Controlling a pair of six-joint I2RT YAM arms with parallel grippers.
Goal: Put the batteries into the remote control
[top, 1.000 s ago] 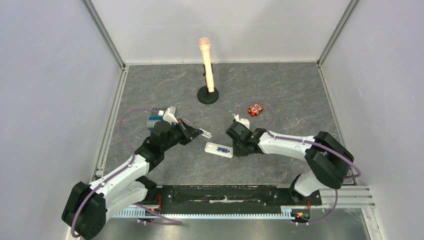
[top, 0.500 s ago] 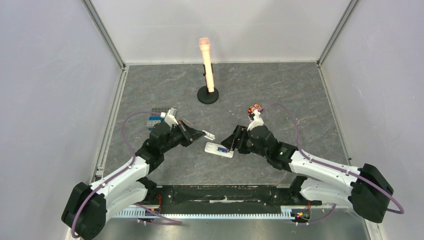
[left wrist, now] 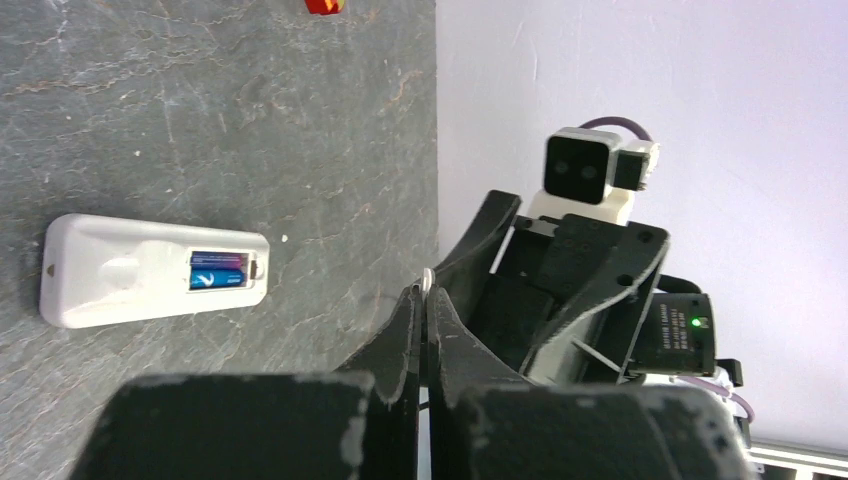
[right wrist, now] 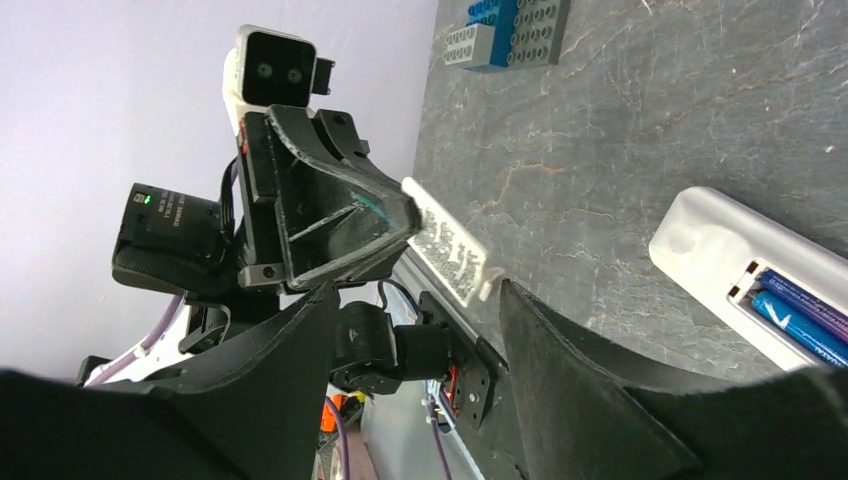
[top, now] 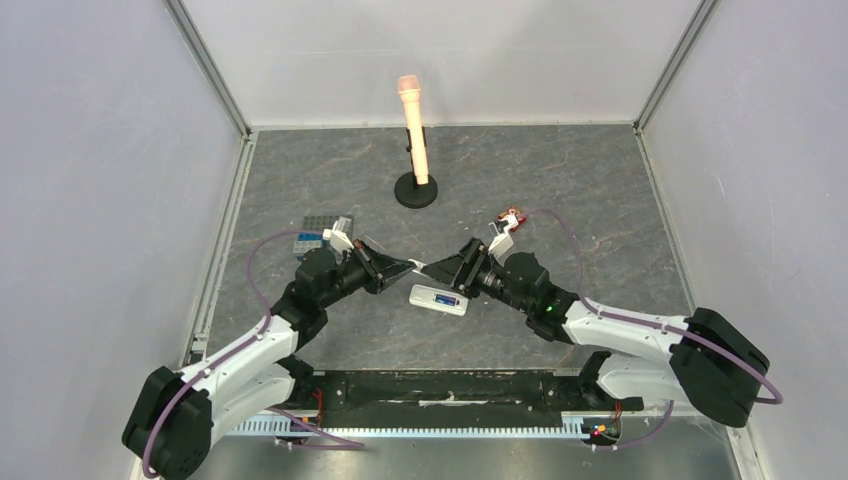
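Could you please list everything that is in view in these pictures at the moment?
remote control: one, white, lying back up mid-table, compartment open
batteries: two, blue, side by side in the remote's compartment
battery cover: one, white, held above the table
microphone: one, peach, upright on a black stand, far middle
studded plate: one, grey, far left, with a blue brick
red block: one, red with white circles, behind the right wrist
table: one, dark grey, marbled
left gripper: one, black, jaws shut on the battery cover
right gripper: one, black, jaws open at the cover's free end
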